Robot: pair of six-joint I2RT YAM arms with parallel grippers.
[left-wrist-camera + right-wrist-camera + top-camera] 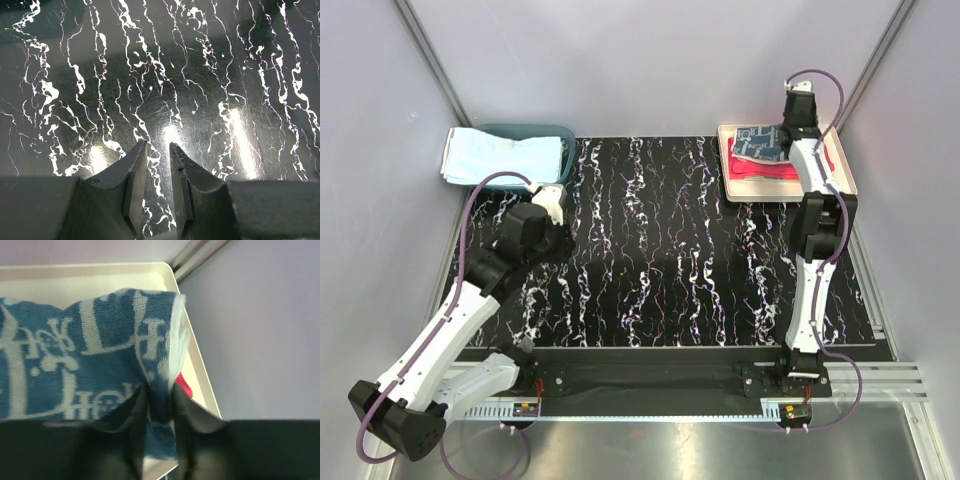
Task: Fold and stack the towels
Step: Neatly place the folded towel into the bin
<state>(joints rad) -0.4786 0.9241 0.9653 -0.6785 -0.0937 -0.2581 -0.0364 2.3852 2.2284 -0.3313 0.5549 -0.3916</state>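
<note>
Three towels show in the overhead view, and two are already at the far right. The patterned blue towel (75,365) lies over the red-pink towel (184,385) inside the cream tray (100,277), which looks to serve as the stacking place. The right end effector (159,390) is closed on the patterned towel's near right edge, with the cloth pinched between its fingers. Gripping at the edge lets the arm drag or settle the towel squarely over the one beneath. The upper towel sits somewhat skewed on the red one, so I judge that the placing is not quite finished.

The third, a light blue towel (500,155), is draped unfolded over the teal basket (535,130) at the far left and hangs over its left rim. It is the work that remains.

The left end effector (157,150) hangs over the bare dark worktop (660,250), just near of the basket. Its fingers are only narrowly parted and hold nothing. That spot keeps it close to the blue towel, yet well apart from the right arm's business at the tray.

The next sensible move is probably to let go of the patterned towel once it lies flat, and then to pull the blue one onto the worktop for folding.
</note>
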